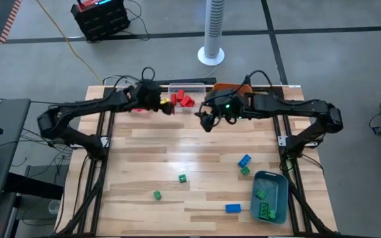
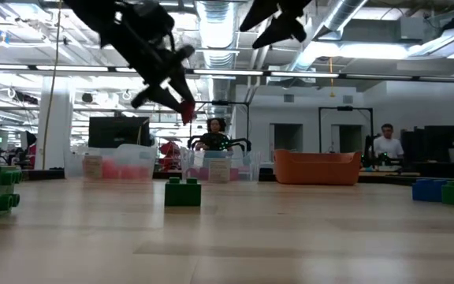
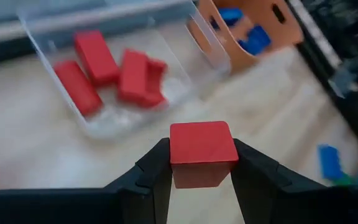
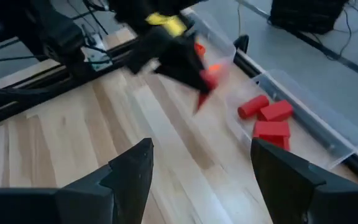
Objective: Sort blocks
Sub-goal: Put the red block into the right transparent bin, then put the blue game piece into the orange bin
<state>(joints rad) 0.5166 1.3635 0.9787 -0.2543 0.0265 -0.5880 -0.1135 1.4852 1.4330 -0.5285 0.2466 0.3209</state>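
One red block clamped in left gripper

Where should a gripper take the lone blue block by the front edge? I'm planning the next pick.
Take the blue block from straight above, fingers across its short width: it lies flat with bare table all round, clear of the blue-grey bin. The open right gripper looks nearer to it.

Both our arms reach in over the far half of the table.

Our left gripper is clamped on a red block; beside it, fingertips nearly facing, our right gripper hangs with fingers spread, holding nothing.
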